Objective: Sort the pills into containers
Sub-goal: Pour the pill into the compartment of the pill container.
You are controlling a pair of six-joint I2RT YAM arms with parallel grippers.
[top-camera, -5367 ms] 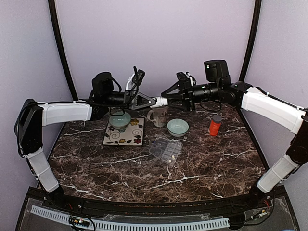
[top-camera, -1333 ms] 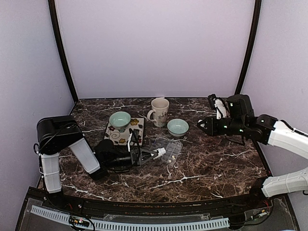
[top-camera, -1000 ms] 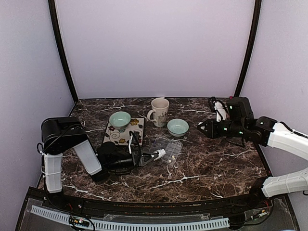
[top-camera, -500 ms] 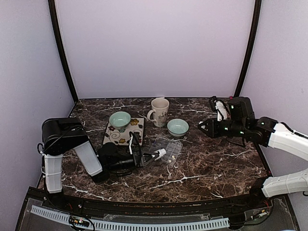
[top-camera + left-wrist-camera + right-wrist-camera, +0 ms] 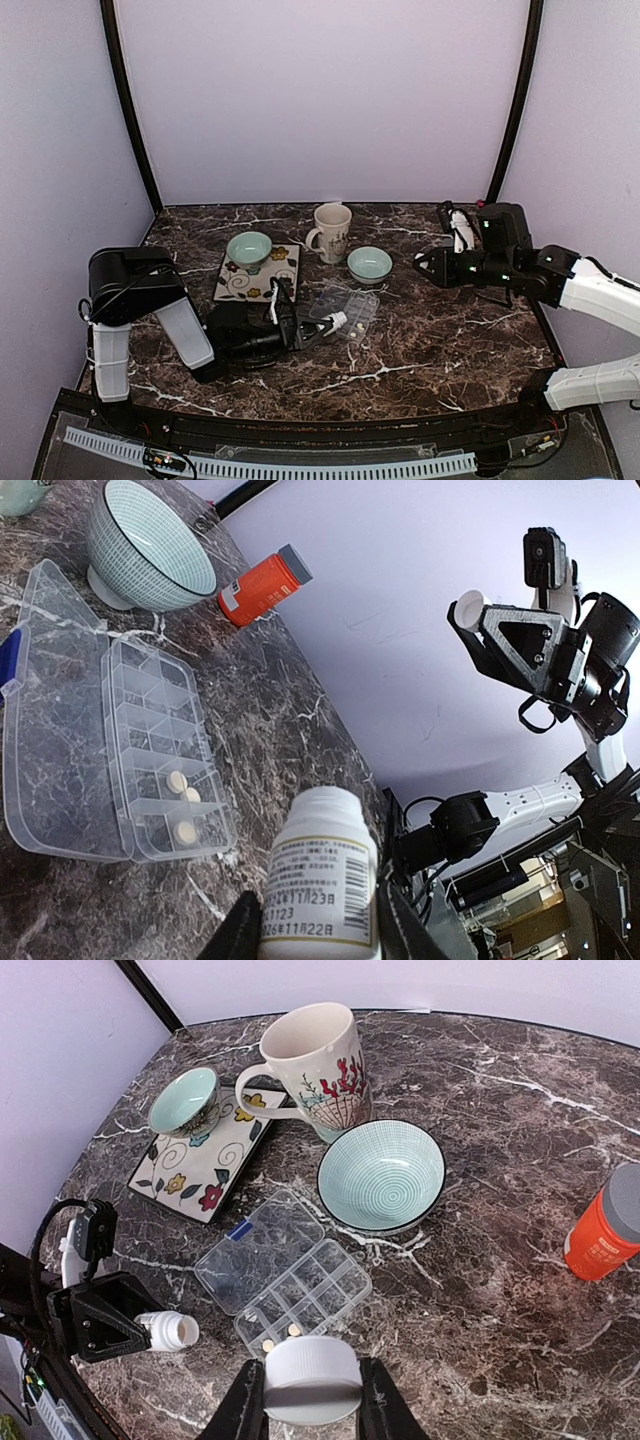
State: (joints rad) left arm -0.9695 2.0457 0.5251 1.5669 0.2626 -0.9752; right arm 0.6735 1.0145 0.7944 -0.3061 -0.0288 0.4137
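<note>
My left gripper (image 5: 320, 925) is shut on an uncapped white pill bottle (image 5: 322, 880), held low and tilted just left of the pill box (image 5: 347, 310). The bottle's open mouth (image 5: 182, 1331) faces the box. The clear pill box (image 5: 150, 745) lies open with its lid flat. Three pale pills (image 5: 185, 798) sit in its compartments nearest my left gripper; two of them (image 5: 280, 1337) show in the right wrist view. My right gripper (image 5: 312, 1395) is shut on the white bottle cap (image 5: 312, 1375), high above the table right of the box (image 5: 300, 1285).
A pale green bowl (image 5: 370, 264) stands just behind the box, and a mug (image 5: 331, 231) behind that. A second bowl (image 5: 249, 247) sits on a flowered tray (image 5: 257, 281) at the left. An orange grey-capped bottle (image 5: 605, 1222) stands at the right.
Both arms came down from a raised meeting at the back. In the last second my left gripper moved the bottle slightly right toward the box. My right arm barely moved.
</note>
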